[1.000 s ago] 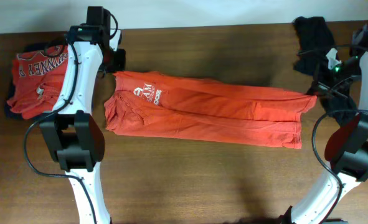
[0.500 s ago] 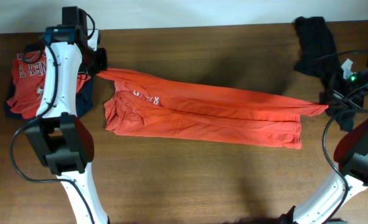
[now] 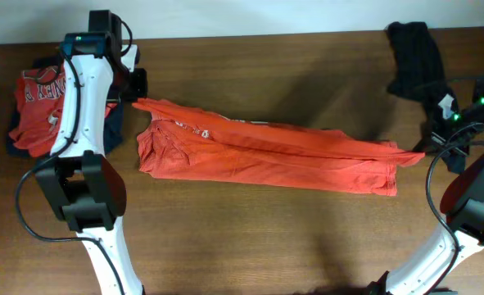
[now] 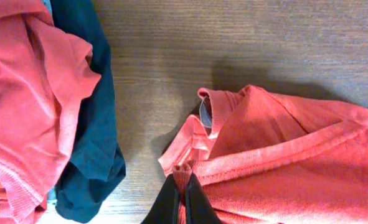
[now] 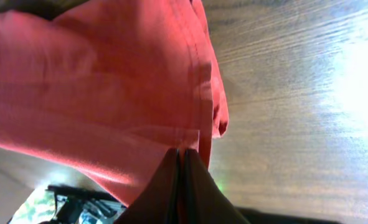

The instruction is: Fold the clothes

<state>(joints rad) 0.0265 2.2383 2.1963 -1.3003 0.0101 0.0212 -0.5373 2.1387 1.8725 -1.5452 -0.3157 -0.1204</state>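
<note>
The wooden table shows grained brown board, with a broad bare stretch on the near side and a narrower bare band along the far edge. Across its middle lies the orange shirt, a long, soft knit strip folded lengthwise, its upper layer drawn taut between the two arms and lifted off the wood at both ends. At the left end sits a crumpled pile: a red printed shirt over a dark blue garment, just beside the orange shirt's collar end but apart from it. A black garment lies bunched in the far right corner. The left gripper has its dark fingers pressed together on a ribbed hem fold at the collar end. The right gripper likewise pinches the stitched hem at the opposite end, fingers tight on the cloth.
</note>
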